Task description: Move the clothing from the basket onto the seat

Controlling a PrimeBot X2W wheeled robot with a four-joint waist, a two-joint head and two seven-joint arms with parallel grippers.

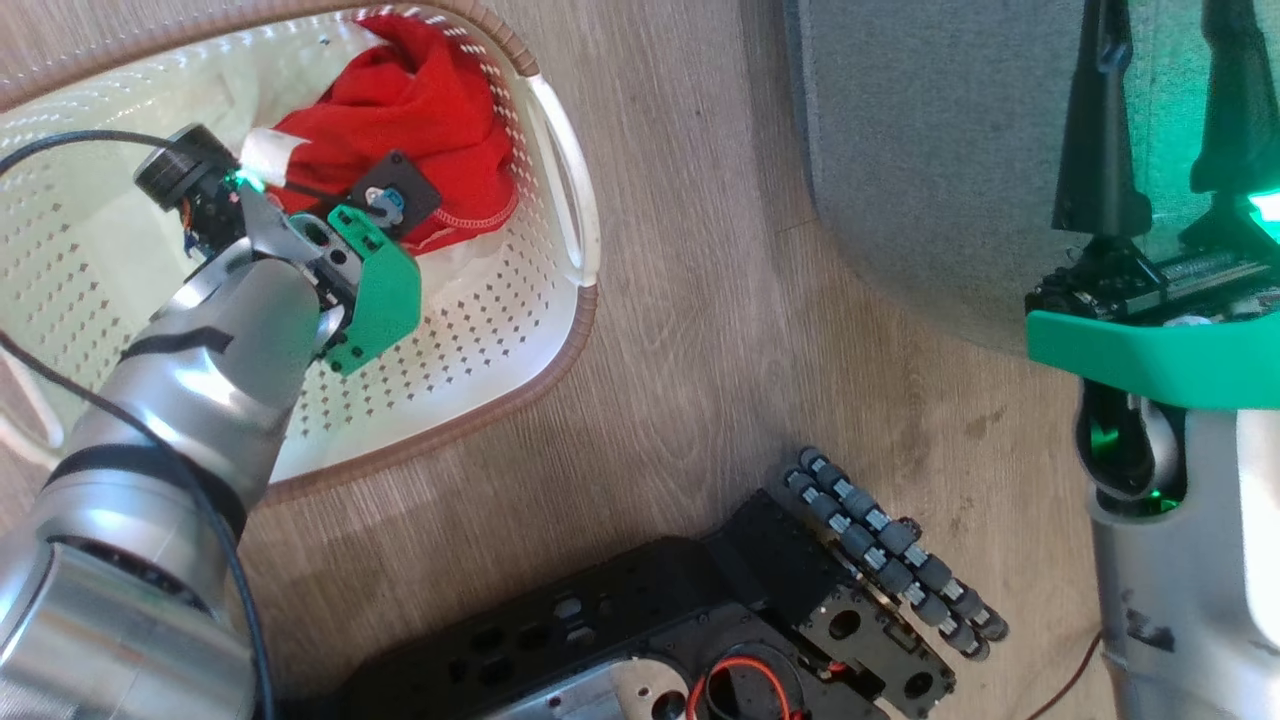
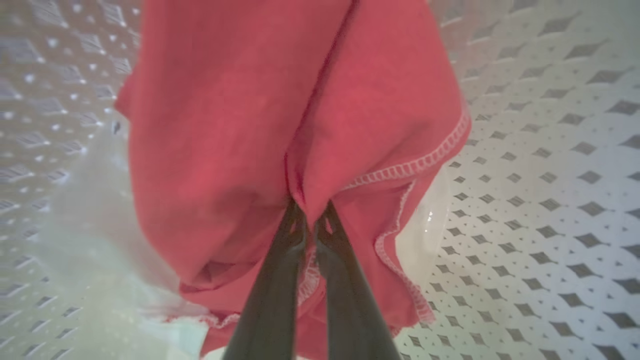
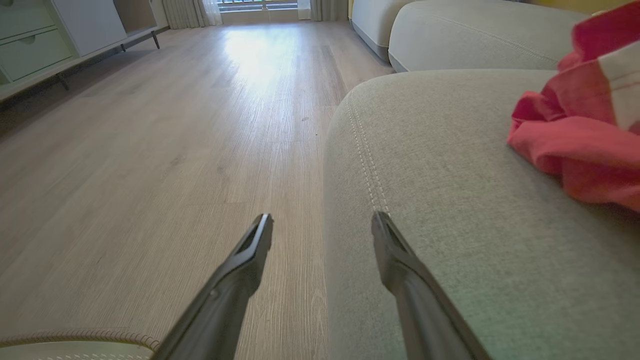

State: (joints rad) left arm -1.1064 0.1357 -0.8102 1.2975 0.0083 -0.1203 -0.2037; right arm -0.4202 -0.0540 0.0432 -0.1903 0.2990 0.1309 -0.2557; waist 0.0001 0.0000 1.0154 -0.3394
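Wood-grain flooring (image 1: 700,300) is stretching between the basket (image 1: 500,330) and the seat (image 1: 920,150), and I am judging the job as partly done. One red garment (image 3: 575,150) with a white panel is already lying on the seat, off to the right of my right gripper (image 3: 322,225), whose fingers are standing spread with nothing between them over the cushion's stitched edge. My left gripper (image 2: 310,215) is reaching down inside the basket, its tips clenching a fold of the second red garment (image 2: 280,125). That piece is bunching softly around my tips, with white stitching running along its hem and a white cuff (image 1: 268,158) showing at one end. A pale layer (image 2: 90,215) is lying beneath it, possibly thin cloth; I am unable to tell. Lifting this piece out and carrying it across is, as I am judging it, what is left.
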